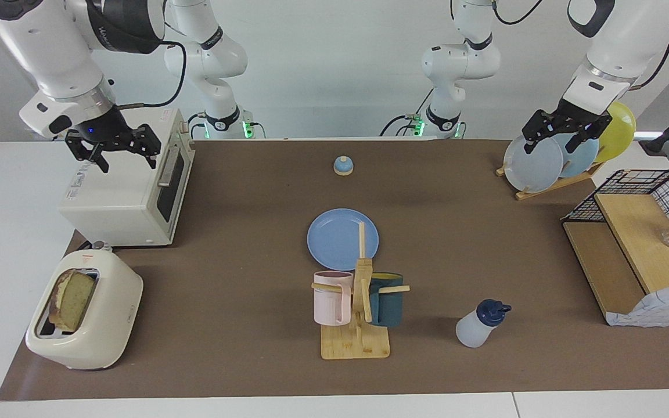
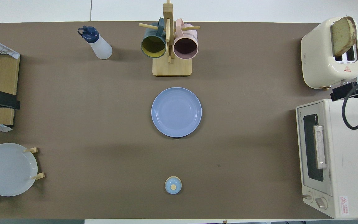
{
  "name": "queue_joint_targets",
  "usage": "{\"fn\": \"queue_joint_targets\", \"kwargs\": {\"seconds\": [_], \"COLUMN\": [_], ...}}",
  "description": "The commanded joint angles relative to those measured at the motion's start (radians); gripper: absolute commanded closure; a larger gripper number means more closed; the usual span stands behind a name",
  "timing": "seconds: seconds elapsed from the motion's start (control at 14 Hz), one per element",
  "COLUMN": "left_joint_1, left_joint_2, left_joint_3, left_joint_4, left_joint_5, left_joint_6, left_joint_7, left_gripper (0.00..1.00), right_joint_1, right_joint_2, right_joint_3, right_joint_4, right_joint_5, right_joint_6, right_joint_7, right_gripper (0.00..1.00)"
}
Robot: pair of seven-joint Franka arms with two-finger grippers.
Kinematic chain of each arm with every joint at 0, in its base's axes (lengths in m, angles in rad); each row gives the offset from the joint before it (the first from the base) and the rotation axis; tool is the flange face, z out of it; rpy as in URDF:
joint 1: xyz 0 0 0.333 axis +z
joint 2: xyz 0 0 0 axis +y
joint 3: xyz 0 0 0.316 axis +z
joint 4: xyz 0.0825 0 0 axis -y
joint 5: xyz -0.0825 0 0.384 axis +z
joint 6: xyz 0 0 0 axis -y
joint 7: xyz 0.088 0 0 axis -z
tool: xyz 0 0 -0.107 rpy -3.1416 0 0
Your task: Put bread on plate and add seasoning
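Two grippers hang raised and parted, neither holding anything. Going across the facing view from its left edge: the right gripper (image 1: 121,152) hovers with fingers apart over the toaster oven (image 1: 131,191) at the right arm's end of the table (image 1: 241,232). Farther from the robots than the oven stands the cream toaster (image 1: 87,310), and the bread (image 1: 73,299) sticks up out of one of its slots. At the middle of the table lies the plate (image 1: 337,238), flat and bare, with a small bell (image 1: 343,166) nearer to the robots and a wooden mug rack (image 1: 359,313) with a pink and a dark teal mug farther from them. Toward the left arm's end, the seasoning (image 1: 479,324) stands upright beside the rack, apart from it. The left gripper (image 1: 558,134) hangs open farther from the robots than the upright plates (image 1: 543,159) in their rack. A wood and wire shelf (image 1: 630,255) sits at that end.
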State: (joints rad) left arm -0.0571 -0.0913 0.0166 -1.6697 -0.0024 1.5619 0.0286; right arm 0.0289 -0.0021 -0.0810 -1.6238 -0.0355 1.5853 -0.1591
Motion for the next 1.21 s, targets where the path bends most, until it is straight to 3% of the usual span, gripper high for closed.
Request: {"fn": "queue_joint_targets", "kwargs": {"seconds": [0.0, 0.43, 0.64, 0.86, 1.0, 1.14], "left_joint_1": [0.0, 0.002, 0.0, -0.004, -0.046, -0.075], "left_joint_2": [-0.013, -0.015, -0.016, -0.025, -0.028, -0.051], "left_joint_3": [-0.004, -0.004, -0.006, -0.014, -0.015, -0.015], "left_joint_4": [-0.008, -0.008, -0.012, -0.03, -0.056, -0.128], "left_joint_5": [-0.01, -0.01, -0.01, -0.01, -0.011, -0.014], "left_joint_6": [0.0, -0.011, -0.035, -0.014, 0.064, 0.186], "left_joint_7": [-0.013, -0.012, -0.009, -0.009, -0.004, -0.007], "left_gripper": [0.0, 0.0, 0.0, 0.0, 0.0, 0.0], "right_joint_1": [-0.009, -0.009, -0.044, -0.11, -0.109, -0.112], "right_joint_2": [-0.013, -0.012, 0.001, 0.013, 0.022, 0.088], "right_joint_3": [0.009, -0.002, -0.003, -0.003, -0.003, -0.003], "right_joint_4": [-0.021, -0.018, -0.03, -0.059, -0.097, -0.1], "right_joint_5": [-0.017, -0.001, 0.0, 0.0, -0.009, -0.014], "right_joint_6": [0.015, 0.059, 0.273, 0.407, 0.548, 0.652], "right_joint_7": [-0.019, 0.001, -0.005, -0.003, -0.013, -0.011], "right_gripper": [0.0, 0.0, 0.0, 0.0, 0.0, 0.0]}}
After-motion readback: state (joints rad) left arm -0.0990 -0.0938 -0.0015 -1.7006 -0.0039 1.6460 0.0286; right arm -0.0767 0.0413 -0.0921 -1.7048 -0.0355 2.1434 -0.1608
